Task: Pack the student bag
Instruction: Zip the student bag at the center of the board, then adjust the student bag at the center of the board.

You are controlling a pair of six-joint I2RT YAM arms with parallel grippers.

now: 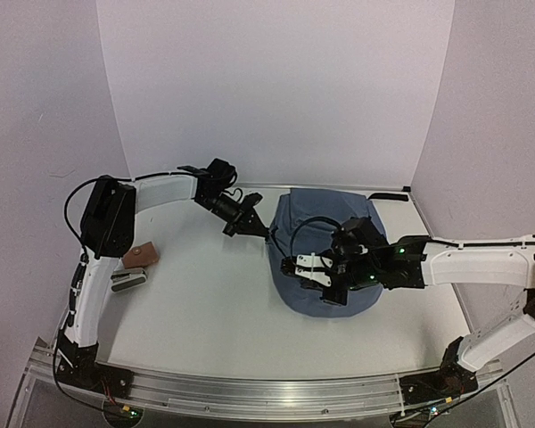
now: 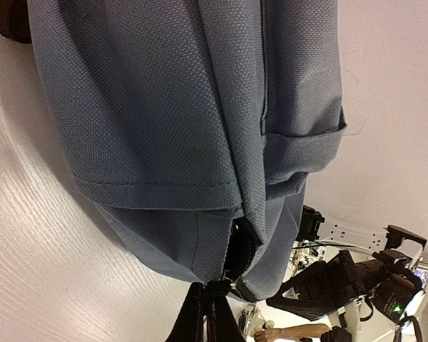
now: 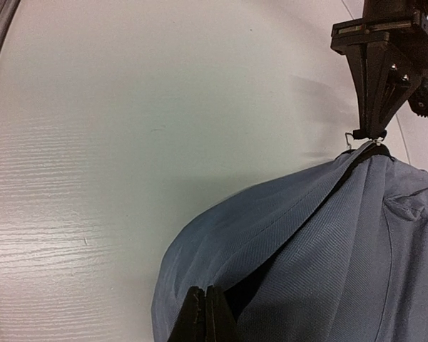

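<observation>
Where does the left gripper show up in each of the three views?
Top external: left gripper at centre, on the bag's left edge.
Left wrist: fingers bottom centre, shut on the bag's zipper end.
Right wrist: top right, pinching the same zipper end.
Shared landmark: the bag's zipper end.

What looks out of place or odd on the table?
Nothing is spilled or damaged. The student bag is pulled out of shape: the left gripper, shut on its zipper pull, draws one edge into a peak, and the right gripper pinches the fabric. A brown item and a grey item lie outside it.
</observation>
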